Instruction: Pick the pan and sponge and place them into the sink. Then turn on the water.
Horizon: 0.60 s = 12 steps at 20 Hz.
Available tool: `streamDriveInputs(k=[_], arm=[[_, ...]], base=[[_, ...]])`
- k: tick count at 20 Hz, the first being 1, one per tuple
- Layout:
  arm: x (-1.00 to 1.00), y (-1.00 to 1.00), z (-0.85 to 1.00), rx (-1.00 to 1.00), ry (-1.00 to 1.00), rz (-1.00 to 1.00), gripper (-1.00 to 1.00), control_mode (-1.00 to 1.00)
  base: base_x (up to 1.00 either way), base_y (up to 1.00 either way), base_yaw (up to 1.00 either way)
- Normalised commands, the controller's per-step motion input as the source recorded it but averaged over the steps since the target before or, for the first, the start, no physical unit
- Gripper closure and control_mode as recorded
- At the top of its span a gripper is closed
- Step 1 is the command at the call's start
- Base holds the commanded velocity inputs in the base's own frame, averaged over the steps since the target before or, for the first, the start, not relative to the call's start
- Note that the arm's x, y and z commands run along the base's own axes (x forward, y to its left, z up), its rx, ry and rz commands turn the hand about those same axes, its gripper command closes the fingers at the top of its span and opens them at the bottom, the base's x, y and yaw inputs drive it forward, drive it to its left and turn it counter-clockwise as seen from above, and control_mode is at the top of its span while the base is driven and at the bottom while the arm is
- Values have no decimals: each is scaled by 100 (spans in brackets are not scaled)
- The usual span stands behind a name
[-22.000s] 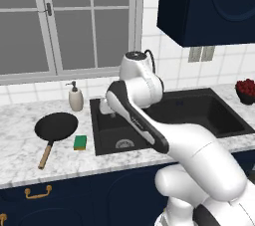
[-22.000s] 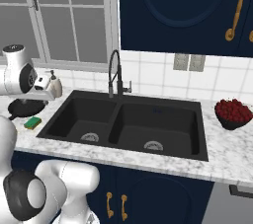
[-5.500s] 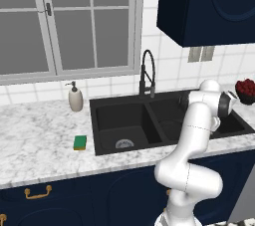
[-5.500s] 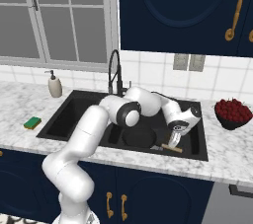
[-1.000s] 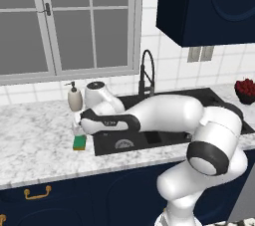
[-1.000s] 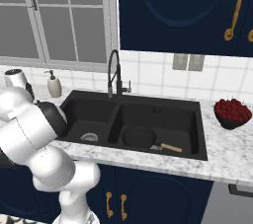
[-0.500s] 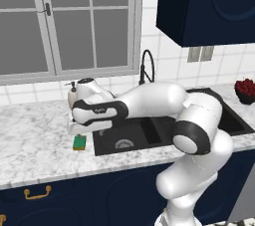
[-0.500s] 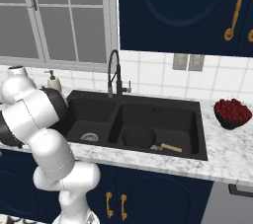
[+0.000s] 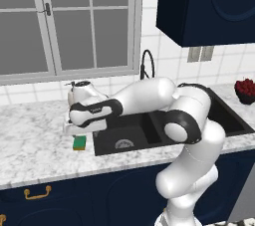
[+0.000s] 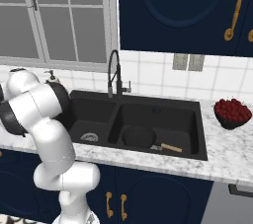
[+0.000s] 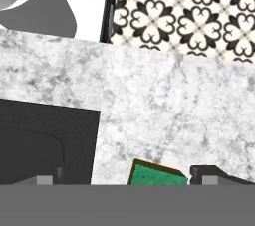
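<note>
The round black frying pan with its light-brown wooden handle [image 10: 142, 137] already lies in the right basin of the black double-basin sink [image 10: 163, 114], so the step in hand is the small green-topped sponge with the yellow layer under it [image 9: 79, 143]. It sits on the grey-white marble surface [image 9: 35, 140], just beside the sink's left edge and near the front.

The pincer [image 9: 79, 129] hangs just above the sponge, the white arm reaching across the left basin to it. In the hand view the sponge [image 11: 158, 174] shows between the two dark tips, the fingers [image 11: 213, 174] standing apart with one to either side of the green corner (so the jaws are spread, not yet on anything).

To do this well, I would judge the hand should come straight down with the sponge centred between the tips, since at present it seems to sit a little toward one of them. The sponge is soft and low, so the tips need to reach nearly to the stone before closing, and close gently enough not to squeeze it out. Then lift clear of the sink rim before carrying it over a basin. The tall black arched faucet [image 10: 114, 74] waits for last.
</note>
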Motion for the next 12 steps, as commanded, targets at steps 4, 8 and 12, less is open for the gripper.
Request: streamDriveInputs(k=[4,8,12], arm=[[23,31,-19,4,-1,0,-100,-100],[24,13,-1,0,0,0,-100,-100],[23,0,-3,0,0,0,-100,-100]], base=[[0,0,0],[0,0,0],[0,0,0]])
